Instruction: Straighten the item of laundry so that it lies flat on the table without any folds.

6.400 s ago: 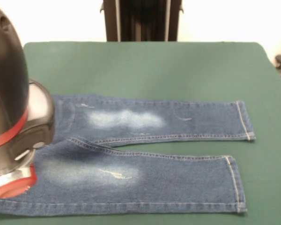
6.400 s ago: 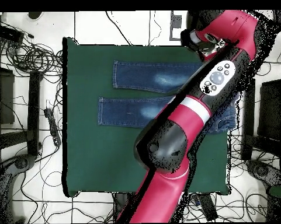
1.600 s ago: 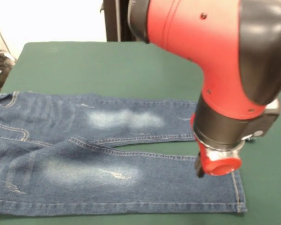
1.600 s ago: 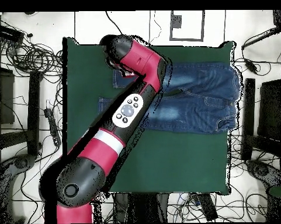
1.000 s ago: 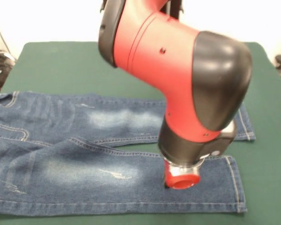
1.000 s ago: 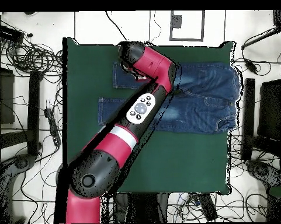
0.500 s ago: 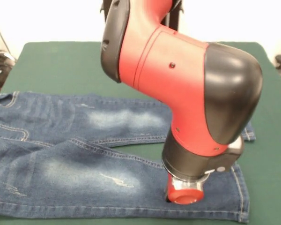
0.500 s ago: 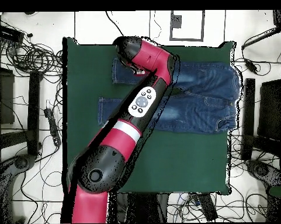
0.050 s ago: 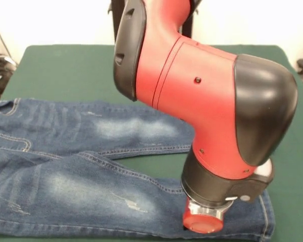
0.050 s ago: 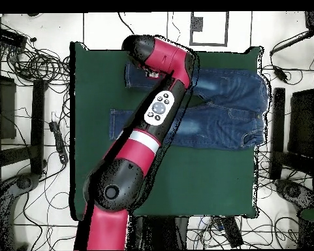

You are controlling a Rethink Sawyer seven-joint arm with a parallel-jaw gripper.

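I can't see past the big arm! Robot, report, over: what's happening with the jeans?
Gripper down on the near leg by its cuff, fingers hidden. Jeans spread on the table, legs apart. Arm covers both legs.

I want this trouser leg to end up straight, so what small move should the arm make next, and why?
Probably ease the gripper a little along the front leg toward its cuff end. It sits low over the jeans near the front leg's cuff, and that leg now angles away from the other one, with green cloth showing between them. The pictures don't show whether it is gripping the denim.
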